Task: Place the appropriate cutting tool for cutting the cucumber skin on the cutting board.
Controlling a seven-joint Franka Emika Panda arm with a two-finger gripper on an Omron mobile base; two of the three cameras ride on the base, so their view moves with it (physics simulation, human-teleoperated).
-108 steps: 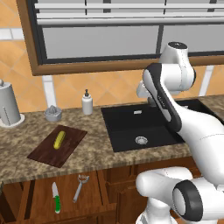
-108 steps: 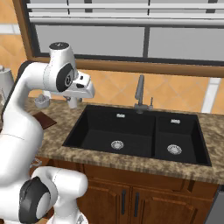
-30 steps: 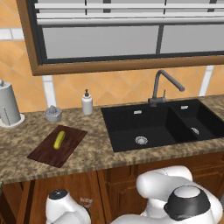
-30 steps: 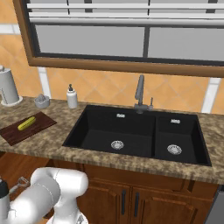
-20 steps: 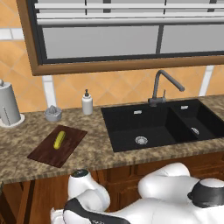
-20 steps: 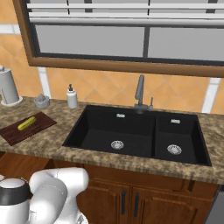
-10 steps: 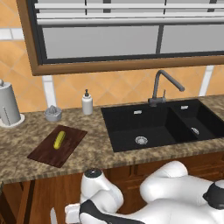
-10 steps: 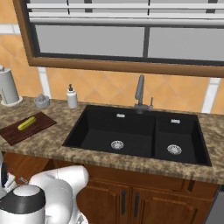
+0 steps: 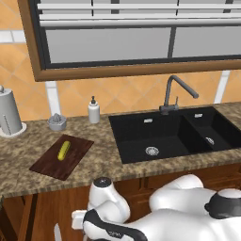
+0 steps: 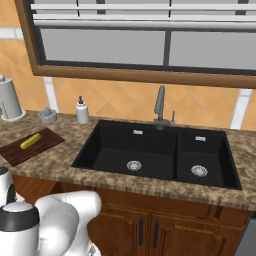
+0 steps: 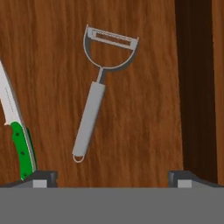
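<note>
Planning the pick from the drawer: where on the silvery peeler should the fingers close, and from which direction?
Grip the peeler at mid-handle, coming straight down along the hand view. The handle is slim, straight and lies flat on the wood, slightly tilted, so the fingers should probably close across its narrow width. The wide forked head is awkward to pinch, and the green-handled knife lies apart to one side, leaving room.

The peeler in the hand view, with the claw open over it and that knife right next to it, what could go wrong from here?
1. The green-handled knife lies just beside the peeler, near one fingertip of the open claw. A descent slightly off to that side could catch the knife instead.

2. The peeler lies tilted across the claw's opening, and its handle is slim. The fingers might close on it unevenly and spin or drop it.

3. The cucumber sits mid cutting board, so the peeler could land on it.
</note>
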